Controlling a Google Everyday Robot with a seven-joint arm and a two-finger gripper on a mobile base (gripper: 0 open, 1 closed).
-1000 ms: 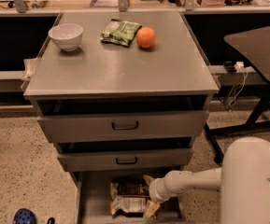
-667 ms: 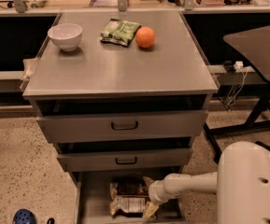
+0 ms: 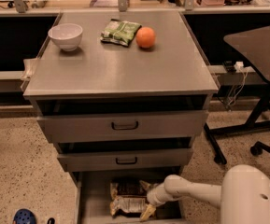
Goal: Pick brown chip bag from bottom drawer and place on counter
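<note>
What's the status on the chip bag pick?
Gripper inside bottom drawer, at brown chip bag. Bag lying in drawer, not yet on counter. Nothing seen blocking.

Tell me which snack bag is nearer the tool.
The brown chip bag in the bottom drawer; the tool is down beside it. The green bag lies on the counter.

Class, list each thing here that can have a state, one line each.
bottom drawer, pulled open.
brown chip bag, lying crumpled in the bottom drawer.
gripper, down in the bottom drawer at the brown chip bag.
top drawer, pushed in or nearly so.
middle drawer, pushed in or nearly so.
white bowl, upright on the counter.
green snack bag, lying flat on the counter.
orange, whole, beside the green snack bag.
</note>
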